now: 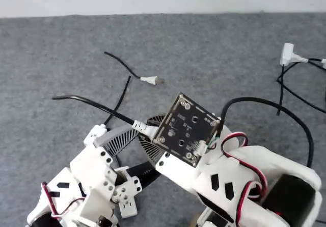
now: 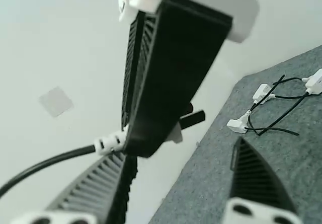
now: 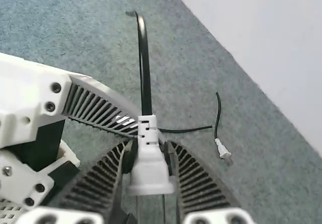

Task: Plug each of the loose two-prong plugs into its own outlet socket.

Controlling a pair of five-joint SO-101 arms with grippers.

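Right jaws closed on one white plug [image 3: 147, 176]; left jaws spread open beside it. One loose plug [image 1: 148, 80] lies on the desk [image 1: 61, 58], well apart from both jaws. Three white connectors [image 2: 263, 92] cluster near the desk's right edge.

You have two arms at the one desk [image 1: 51, 48]: the left arm [image 1: 89, 178] and the right arm [image 1: 275, 163]. You can count several white cord ends, among them one held cord end [image 3: 147, 158], one small plug [image 1: 148, 80] lying alone, and three grouped together, a first end [image 2: 262, 92], a second end [image 2: 238, 125] and a third end [image 2: 314, 81]. One circuit board [image 1: 187, 130] shows too.
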